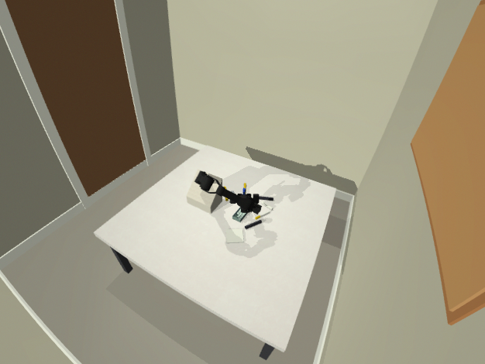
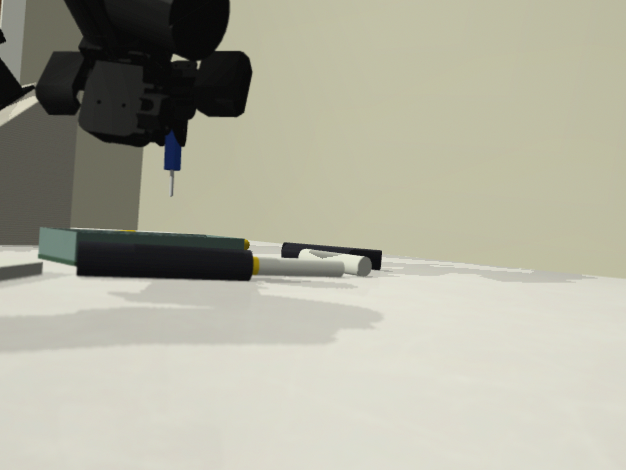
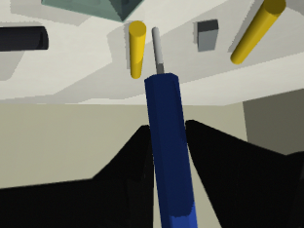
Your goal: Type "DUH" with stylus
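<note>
Upper left of the exterior view, our gripper (image 2: 171, 129) pinches the blue stylus (image 2: 171, 154), which hangs upright, its grey tip above the green keyboard (image 2: 146, 238) and not touching it. A black marker (image 2: 164, 260) lies in front of the keyboard on the desk (image 2: 353, 379).

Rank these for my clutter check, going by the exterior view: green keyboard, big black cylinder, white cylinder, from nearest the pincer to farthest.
The pincer grips the blue stylus, tip down.
1. Green keyboard: directly below the tip.
2. Big black cylinder: in front of the keyboard, lower in view.
3. White cylinder: off to the image right.
</note>
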Controlling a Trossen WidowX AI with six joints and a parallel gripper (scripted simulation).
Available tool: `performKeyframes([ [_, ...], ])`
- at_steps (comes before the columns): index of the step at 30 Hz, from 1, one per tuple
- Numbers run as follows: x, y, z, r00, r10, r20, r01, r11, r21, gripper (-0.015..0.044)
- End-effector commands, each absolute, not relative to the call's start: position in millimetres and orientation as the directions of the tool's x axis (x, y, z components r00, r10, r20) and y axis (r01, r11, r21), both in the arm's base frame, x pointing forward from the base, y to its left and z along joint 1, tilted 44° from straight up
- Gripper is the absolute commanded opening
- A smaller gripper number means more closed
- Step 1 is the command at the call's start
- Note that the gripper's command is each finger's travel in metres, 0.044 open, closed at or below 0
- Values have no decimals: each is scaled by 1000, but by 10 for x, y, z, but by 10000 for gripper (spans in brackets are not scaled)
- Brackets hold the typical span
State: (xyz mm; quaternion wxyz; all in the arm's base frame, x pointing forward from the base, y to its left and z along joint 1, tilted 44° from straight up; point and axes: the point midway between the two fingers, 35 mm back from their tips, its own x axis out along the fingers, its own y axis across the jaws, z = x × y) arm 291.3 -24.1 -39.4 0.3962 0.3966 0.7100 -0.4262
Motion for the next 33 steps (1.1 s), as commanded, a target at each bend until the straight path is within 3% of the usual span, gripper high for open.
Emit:
performKeyframes([
  [1, 2926, -218, -403, -376, 234, -896, 909, 282, -308, 0],
  [26, 2895, -457, -651, -378, 234, -896, 908, 282, -309, 0],
  [29, 2917, -466, -654, -377, 234, -896, 908, 282, -309, 79],
  [33, 2933, -474, -657, -377, 233, -896, 909, 282, -308, 81],
])
